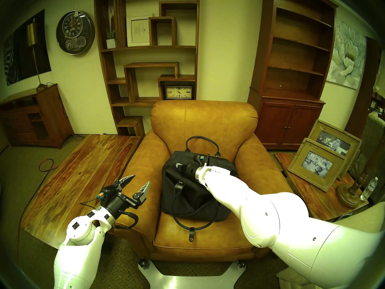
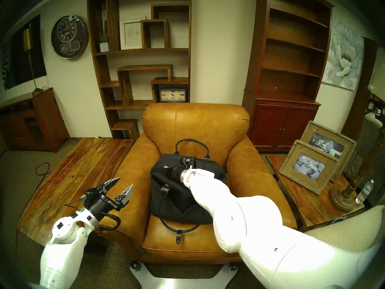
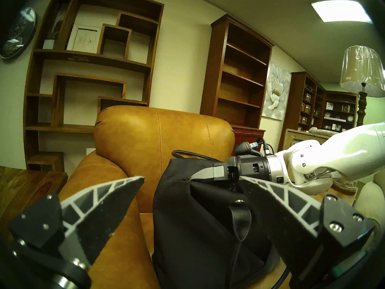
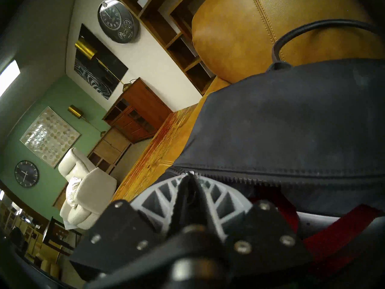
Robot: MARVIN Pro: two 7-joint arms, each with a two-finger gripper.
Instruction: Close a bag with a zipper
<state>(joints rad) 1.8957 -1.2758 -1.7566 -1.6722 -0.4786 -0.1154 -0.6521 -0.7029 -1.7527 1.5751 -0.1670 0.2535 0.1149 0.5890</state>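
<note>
Resting on tan leather armchair (image 1: 200, 123): bag (image 1: 187, 190).

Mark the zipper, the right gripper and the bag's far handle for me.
zipper (image 4: 245, 179), right wrist view, open row of teeth.
right gripper (image 4: 190, 175), right wrist view, fingertips pinched together.
far handle (image 1: 201, 138), head left view, top of loop.

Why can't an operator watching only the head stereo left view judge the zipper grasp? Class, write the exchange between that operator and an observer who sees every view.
Operator: Is the right gripper closed? Its wrist blocks my view.
Observer: Yes. The right wrist view shows its fingers pinched together at the zipper.
Operator: Is the bag zipped?
Observer: No. The teeth stand apart beside the fingers.
Operator: Anything inside?
Observer: Something red shows through the gap.
</note>
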